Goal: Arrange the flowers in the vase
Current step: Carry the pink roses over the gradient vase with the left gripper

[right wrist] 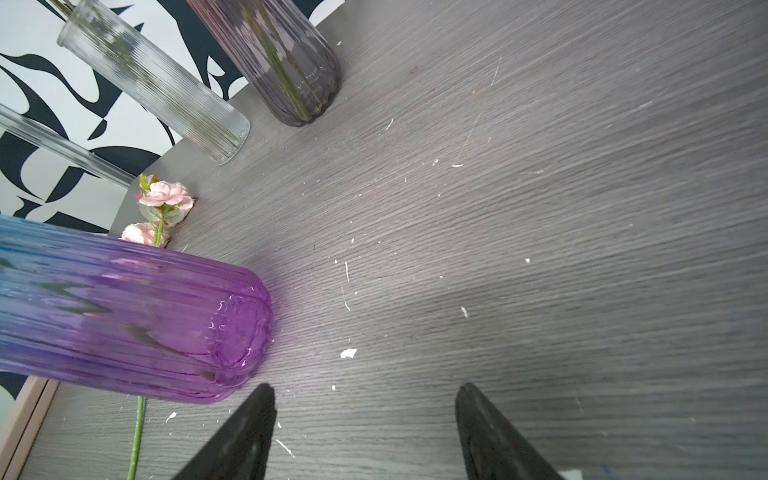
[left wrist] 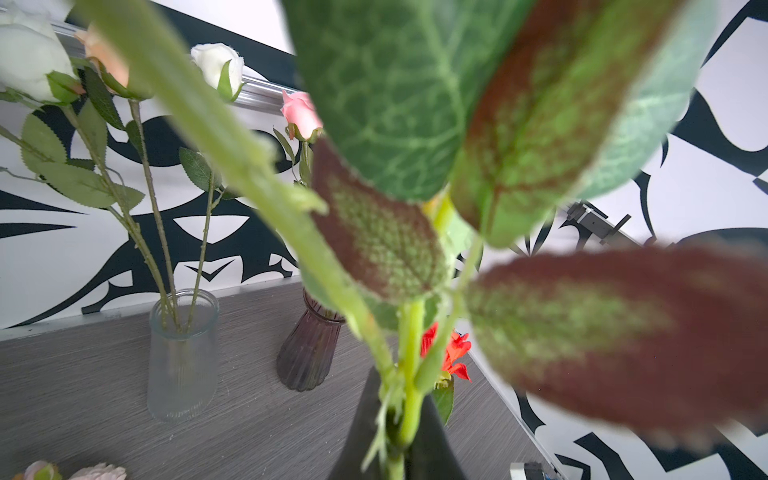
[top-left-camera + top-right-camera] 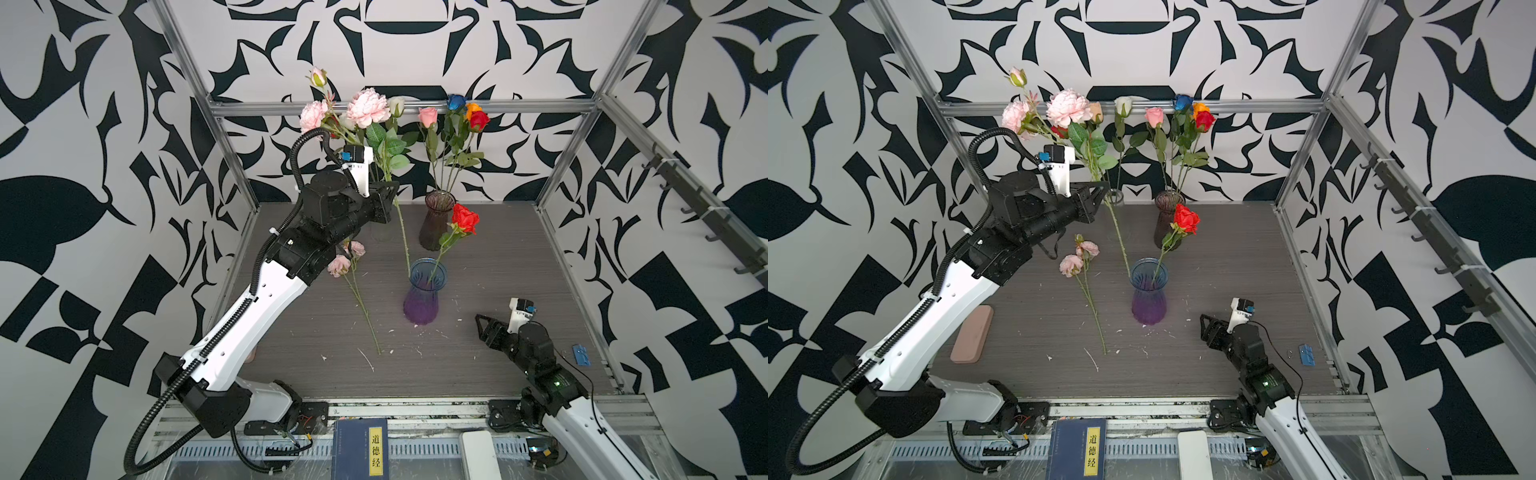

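Grips the stem of a frilly pink flower [image 3: 368,107] in the tightly closed left hand [image 3: 388,189], high over the worktop [image 3: 498,266], stem end just beside the rim of the blue-purple vase [image 3: 424,299]. One red rose [image 3: 465,218] standing in that vase. Pink spray [image 3: 347,266] lying flat on the worktop. Right hand [image 1: 365,392] low near the vase, jaws wide apart, empty.

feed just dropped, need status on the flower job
Left gripper shut on pink peony stem, tip at blue-purple vase rim. Right gripper open, empty. Red rose in vase; pink spray lying on table.
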